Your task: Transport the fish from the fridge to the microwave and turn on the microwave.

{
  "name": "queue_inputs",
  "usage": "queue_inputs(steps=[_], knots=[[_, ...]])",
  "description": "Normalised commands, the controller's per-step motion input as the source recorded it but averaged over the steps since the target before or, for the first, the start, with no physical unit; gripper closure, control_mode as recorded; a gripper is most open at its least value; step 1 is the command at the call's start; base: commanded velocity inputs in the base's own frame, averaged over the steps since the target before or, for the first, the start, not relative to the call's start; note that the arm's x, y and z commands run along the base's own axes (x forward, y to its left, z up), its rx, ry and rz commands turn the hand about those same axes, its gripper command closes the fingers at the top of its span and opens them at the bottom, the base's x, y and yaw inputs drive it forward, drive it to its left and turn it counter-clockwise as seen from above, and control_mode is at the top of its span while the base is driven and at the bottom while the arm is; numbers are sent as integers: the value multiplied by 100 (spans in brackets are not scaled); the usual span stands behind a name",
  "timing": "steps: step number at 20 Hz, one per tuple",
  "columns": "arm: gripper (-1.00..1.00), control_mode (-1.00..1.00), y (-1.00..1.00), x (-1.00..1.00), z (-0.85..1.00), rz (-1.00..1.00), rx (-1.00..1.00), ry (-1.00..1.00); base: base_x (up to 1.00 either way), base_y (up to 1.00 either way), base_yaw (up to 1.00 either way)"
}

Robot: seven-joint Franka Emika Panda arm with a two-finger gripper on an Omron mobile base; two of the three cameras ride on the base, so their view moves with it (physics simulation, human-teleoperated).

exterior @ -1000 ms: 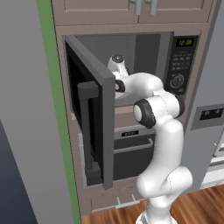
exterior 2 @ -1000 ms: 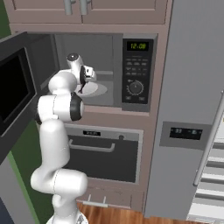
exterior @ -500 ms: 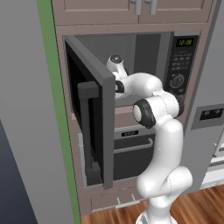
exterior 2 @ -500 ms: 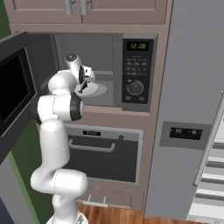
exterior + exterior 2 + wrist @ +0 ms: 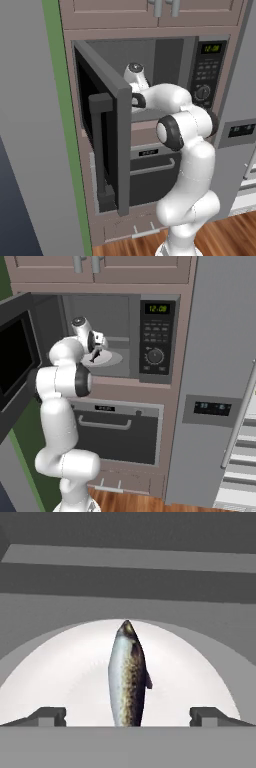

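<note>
Fish [image 5: 127,677]: you had it lying on the white round turntable plate [image 5: 60,677] inside the microwave [image 5: 120,336], lengthwise between the two fingertips and touching neither. Jaws: you had them standing wide, holding nothing, with the gripper [image 5: 127,717] just above the plate's near edge. Microwave door [image 5: 107,150]: it stood swung fully open to the left of the cavity, and your arm reached in past it. Control panel [image 5: 156,338]: it sat on the cavity's right side, green digits lit, round knob below the buttons, untouched as far as you could see. Fridge [image 5: 220,381]: it stood directly right of the microwave.

Progress, by judgement: you had the transport done, with the fish delivered and let go. What you had left was to pull the hand out of the cavity, shut the door and start the microwave at the panel.
</note>
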Motion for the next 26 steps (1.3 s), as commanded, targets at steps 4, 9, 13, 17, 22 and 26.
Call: queue_inputs(steps=[4,9,13,17,22,26], knots=[[-100,-100,-28,-57,1,0,0,-6,0,0,0],[-100,-100,-33,-60,11,0,0,-3,0,0,0],[-100,-100,-33,-56,45,0,0,0,0,0,0],[-100,-100,-33,-63,58,0,0,0,0,0,0],[-100,-100,-27,-73,35,0,0,0,0,0,0],[-100,-100,-13,-82,24,0,0,0,0,0,0]])
